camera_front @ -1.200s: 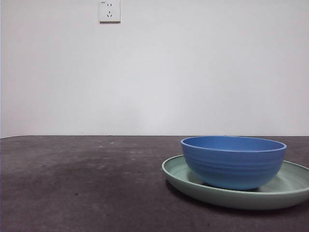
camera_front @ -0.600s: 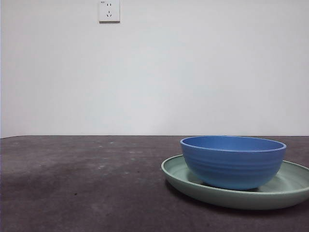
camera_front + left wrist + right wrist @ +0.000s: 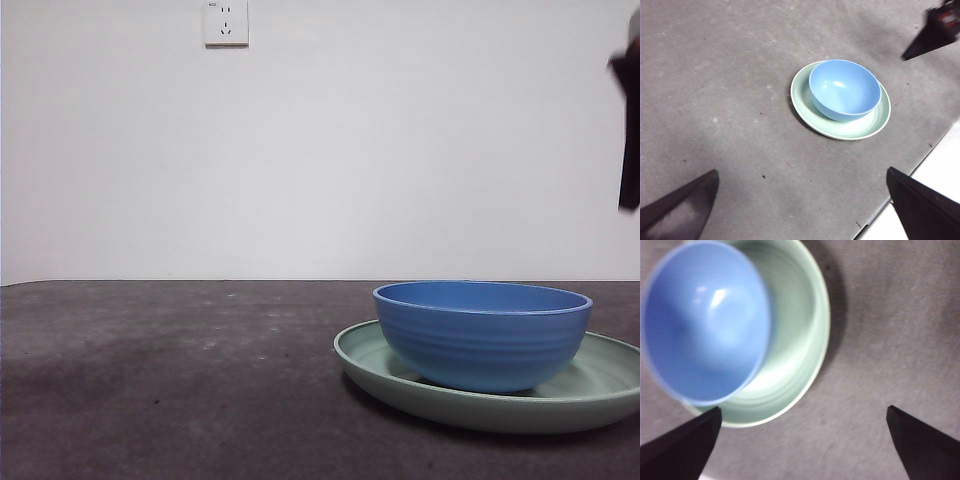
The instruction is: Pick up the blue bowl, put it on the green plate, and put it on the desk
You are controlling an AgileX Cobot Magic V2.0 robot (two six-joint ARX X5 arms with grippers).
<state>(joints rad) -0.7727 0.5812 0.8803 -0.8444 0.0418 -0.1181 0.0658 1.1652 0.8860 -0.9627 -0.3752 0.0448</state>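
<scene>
We see blue bowl [image 3: 483, 335] sitting in green plate [image 3: 590, 390] on bench [image 3: 170, 380], right gripper [image 3: 800, 440] above w/ fingers wide, left gripper [image 3: 800, 200] fingers wide, both empty.

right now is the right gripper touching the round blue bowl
Apart. The front view shows the right gripper high at the edge, bare wall between it and the round blue bowl on the pale green plate.
</scene>
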